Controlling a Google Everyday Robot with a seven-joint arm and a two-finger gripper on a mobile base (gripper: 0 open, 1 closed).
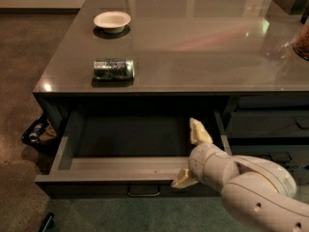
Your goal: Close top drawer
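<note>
Under grey tabletop (193, 47), top drawer (125, 139) gapes, gripper (184, 152) jaws apart astride its front.

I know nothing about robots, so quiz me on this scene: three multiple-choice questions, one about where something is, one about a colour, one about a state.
1. Where is the claw?
A. Resting flat on the shiny worktop
B. At the right end of the top drawer, one finger inside it and one outside its front
C. Down on the floor to the left

2. What colour is the bowl?
A. White
B. Red
C. Blue

3. What state is the top drawer in?
A. Fully shut
B. Pulled open
C. Taken out and lying upside down

Answers:
1. B, since the claw straddles the drawer's front panel near its right end.
2. A, since the bowl shows pale white against the grey top.
3. B, since the drawer's flat inner bottom lies open to view.
</note>
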